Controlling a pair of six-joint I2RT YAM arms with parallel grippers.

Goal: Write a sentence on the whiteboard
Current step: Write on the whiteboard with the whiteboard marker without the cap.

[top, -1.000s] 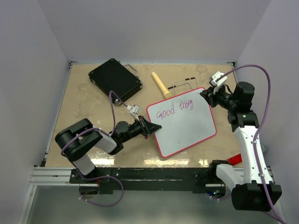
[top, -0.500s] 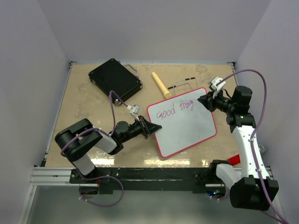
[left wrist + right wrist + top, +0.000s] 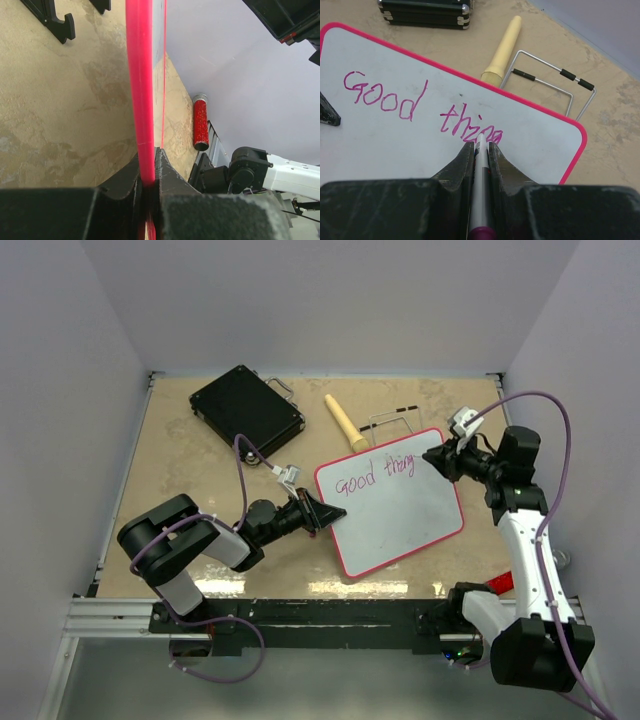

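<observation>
The whiteboard (image 3: 395,505) is held tilted above the table, white with a pink rim (image 3: 140,75) (image 3: 530,102). Pink handwriting on it reads "Good thing" (image 3: 372,475) (image 3: 420,107). My left gripper (image 3: 328,513) (image 3: 148,167) is shut on the board's left rim. My right gripper (image 3: 436,454) (image 3: 481,145) is shut on a white marker (image 3: 481,170) with a purple end; its tip rests at the end of "thing", near the board's top right corner.
A black hard case (image 3: 246,410) (image 3: 422,12) sits at the back left. A yellow cylinder (image 3: 342,421) (image 3: 504,50) and a wire stand (image 3: 392,423) (image 3: 547,82) lie behind the board. A red glitter tube (image 3: 201,122) lies near the front rail.
My right gripper with the marker has moved slightly left and toward the board. The left arm has not moved.
</observation>
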